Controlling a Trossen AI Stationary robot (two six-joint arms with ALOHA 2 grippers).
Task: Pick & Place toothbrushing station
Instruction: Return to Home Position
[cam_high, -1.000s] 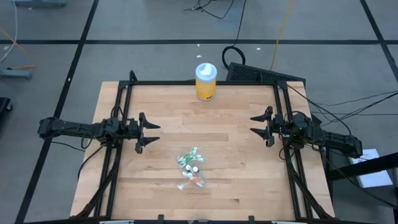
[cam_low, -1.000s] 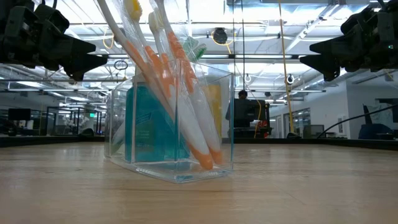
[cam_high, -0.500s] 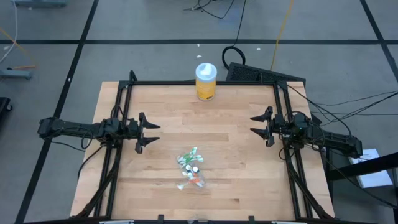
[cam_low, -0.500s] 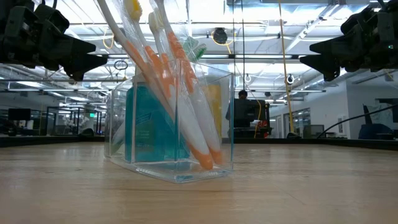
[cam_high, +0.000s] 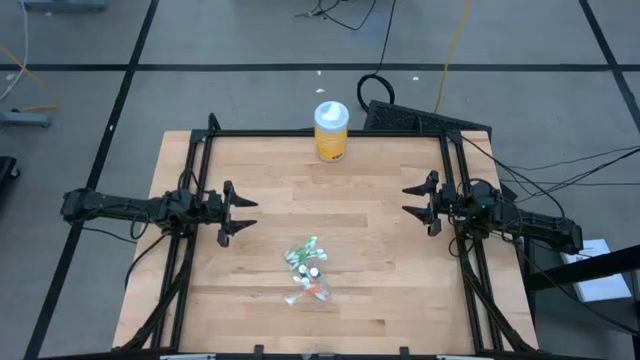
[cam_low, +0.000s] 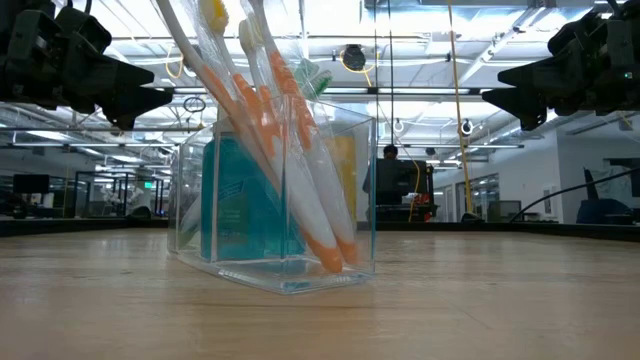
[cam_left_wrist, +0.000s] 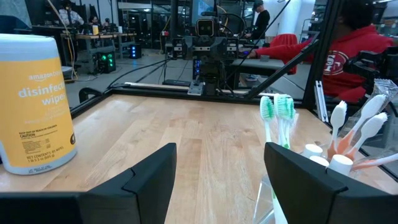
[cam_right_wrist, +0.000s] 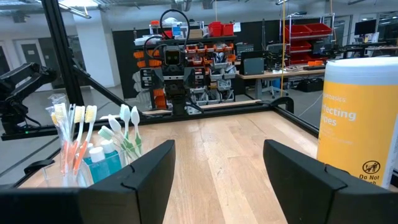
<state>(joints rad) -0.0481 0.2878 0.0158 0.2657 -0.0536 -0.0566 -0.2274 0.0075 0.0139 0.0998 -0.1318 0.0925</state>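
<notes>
Nothing is shifting since a moment ago: left gripper (cam_high: 240, 213) and right gripper (cam_high: 408, 201) are hovering at the desk's (cam_high: 380, 280) sides, fingers spread and empty, while the toothbrushing station (cam_high: 306, 272) is standing upright between them, nearer the left.

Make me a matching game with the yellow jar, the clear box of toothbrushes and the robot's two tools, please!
Things:
1. yellow jar
2. clear box
3. left tool
4. right tool

Places and states:
A. open, holding nothing, at the right edge of the table
B. stands at the table's far edge, with a white lid
C. stands in the table's near half, holding toothbrushes
D. open, holding nothing, at the table's left edge

Pairs: 1-B, 2-C, 3-D, 4-A.
</notes>
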